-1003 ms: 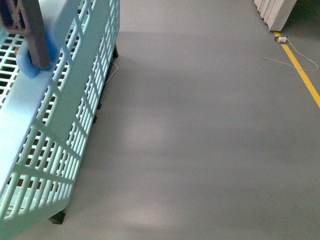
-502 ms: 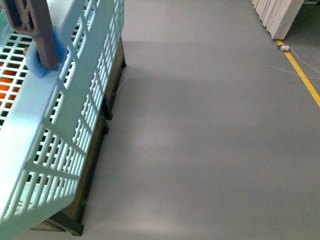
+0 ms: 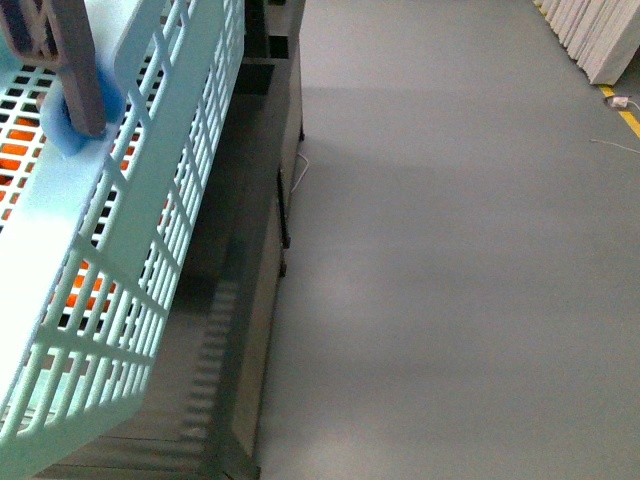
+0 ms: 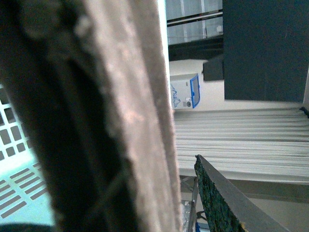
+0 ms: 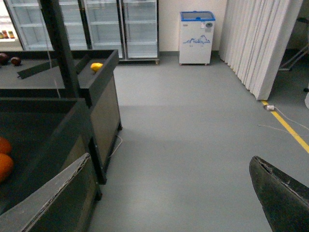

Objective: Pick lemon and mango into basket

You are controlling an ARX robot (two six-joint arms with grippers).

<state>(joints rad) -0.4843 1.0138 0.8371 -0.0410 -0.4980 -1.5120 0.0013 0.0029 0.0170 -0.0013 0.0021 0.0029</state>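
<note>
Your basket (image 3: 150, 250) hangs front-left, tilted, its long axis running away from you over a dark stand (image 3: 240, 320), with orange fruit (image 3: 18, 155) showing through the slots. Its brown handle (image 3: 75, 60) crowds the left gripper (image 4: 190, 166); you cannot tell its grip. Your right gripper (image 5: 170, 159) is spread wide and empty. A yellow fruit (image 5: 96, 66), lemon or mango unclear, sits on a farther stand's rim.

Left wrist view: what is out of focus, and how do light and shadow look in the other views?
Left wrist view: the brown swing handle, very close, is a blur. Front view: the light teal slotted plastic basket throws a striped shadow below; soft glare on the grey floor. Right wrist view: evenly lit, sharp.
</note>
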